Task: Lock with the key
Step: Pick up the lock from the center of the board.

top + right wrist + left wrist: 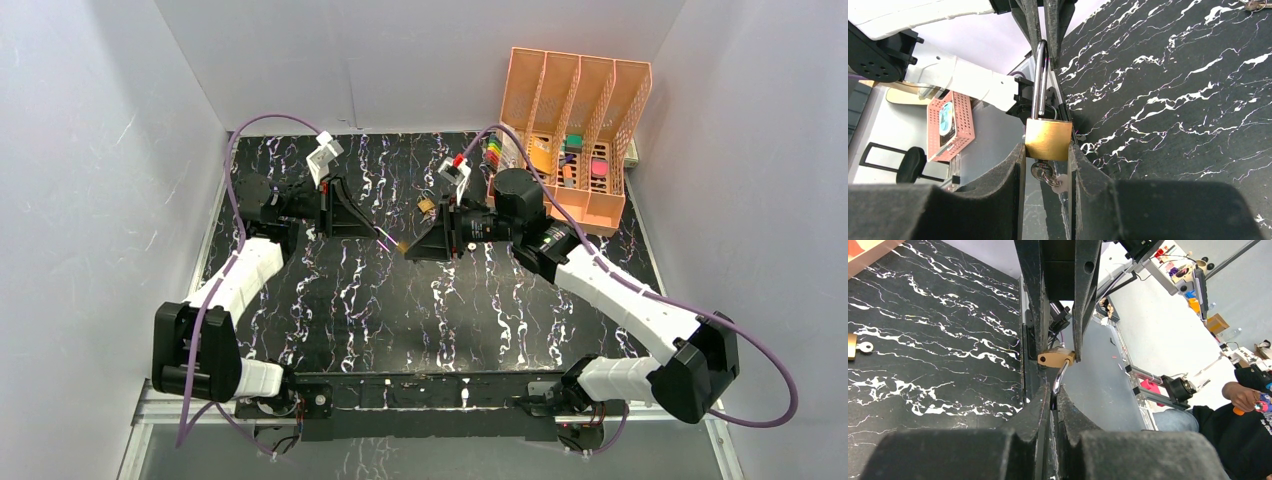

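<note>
At the middle of the top view, above the black marbled bench (400, 320), the two arms meet tip to tip. The right hand (1045, 156) grips the brass padlock (1048, 140) by its body, one finger on each narrow edge. A key (1040, 171) sticks out of the padlock's underside, between those fingers. The left hand (1053, 401) is pinched tight on the steel shackle (1061, 376), which stands drawn out of the body. Further back on the bench lies another small brass piece with keys (427, 205). An orange file rack (570, 110) sits at the upper right.
</note>
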Robot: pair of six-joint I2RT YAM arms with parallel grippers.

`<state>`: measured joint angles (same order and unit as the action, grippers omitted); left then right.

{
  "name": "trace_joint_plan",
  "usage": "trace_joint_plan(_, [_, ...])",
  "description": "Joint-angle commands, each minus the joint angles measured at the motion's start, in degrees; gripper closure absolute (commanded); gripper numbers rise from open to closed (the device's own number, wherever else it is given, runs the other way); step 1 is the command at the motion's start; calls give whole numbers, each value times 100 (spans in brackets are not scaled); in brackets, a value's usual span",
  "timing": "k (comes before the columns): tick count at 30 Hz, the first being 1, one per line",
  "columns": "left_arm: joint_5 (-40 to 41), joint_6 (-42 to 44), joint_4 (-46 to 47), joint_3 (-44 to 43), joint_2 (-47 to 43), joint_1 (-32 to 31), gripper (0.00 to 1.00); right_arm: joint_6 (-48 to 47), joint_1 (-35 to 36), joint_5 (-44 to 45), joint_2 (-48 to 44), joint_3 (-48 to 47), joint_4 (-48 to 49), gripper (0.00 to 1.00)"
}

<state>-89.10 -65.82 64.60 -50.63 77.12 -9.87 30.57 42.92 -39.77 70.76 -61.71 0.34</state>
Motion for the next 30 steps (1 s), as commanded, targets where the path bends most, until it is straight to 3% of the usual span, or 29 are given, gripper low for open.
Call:
trace_joint_plan(1, [-23, -18, 166, -167, -48, -6, 100, 138, -18, -210, -21, -123, 551, 100])
trace_joint_plan(6, [30, -18, 167, -157, -22, -4, 100, 59, -19, -345, 64, -210, 433, 100])
trace_joint_plan(7, [74, -18, 167, -153, -28, -6, 100, 29, -16, -357, 79, -236, 379, 96])
trace_joint_plan(9, [169, 9, 174, -157, -39, -6, 100, -66, -15, -345, 74, -272, 275, 82])
trace_joint_plan(14, [588, 182, 168, -107, -51, 2, 100, -479, -80, -159, 50, -608, -41, 26])
trace_joint_plan(17, [972, 372, 145, -87, -110, 2, 100, -785, -161, 173, 3, -868, -351, 10])
trace_joint_plan(20, [1407, 667, 19, -83, -243, 11, 100, -1117, -198, 748, -157, -979, -446, 2])
trace_joint_plan(23, [1860, 918, -134, -50, -391, 20, 100, -1445, -204, 1226, -471, -731, -116, 1])
trace_joint_plan(30, [2568, 1086, -224, 23, -679, 20, 100, -1747, -204, 1474, -1403, 1003, 2509, 2])
